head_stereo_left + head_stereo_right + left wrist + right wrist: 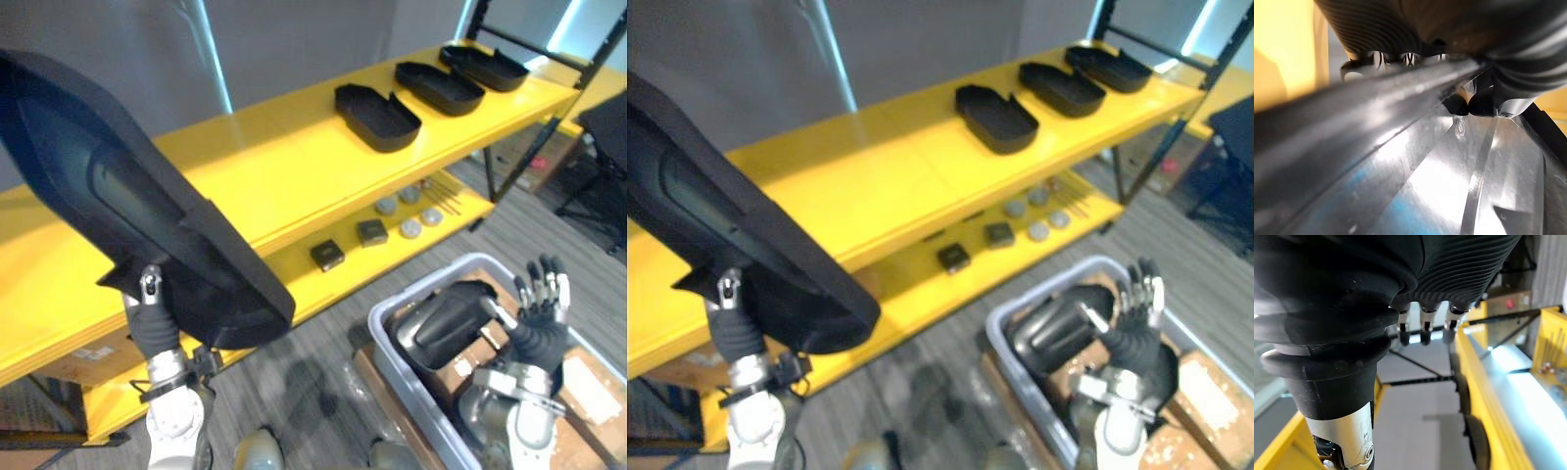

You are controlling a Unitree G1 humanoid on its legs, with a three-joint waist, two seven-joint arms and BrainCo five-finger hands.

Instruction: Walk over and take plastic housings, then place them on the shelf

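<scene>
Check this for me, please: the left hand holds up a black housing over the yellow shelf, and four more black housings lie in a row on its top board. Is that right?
Not quite. The left eye view shows three housings in that row on the top board, not four. The left hand does hold up a black housing over it.

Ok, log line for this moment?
left hand: grips housing, held high before shelf | right hand: fingers straight, above bin | shelf top: three housings
</scene>
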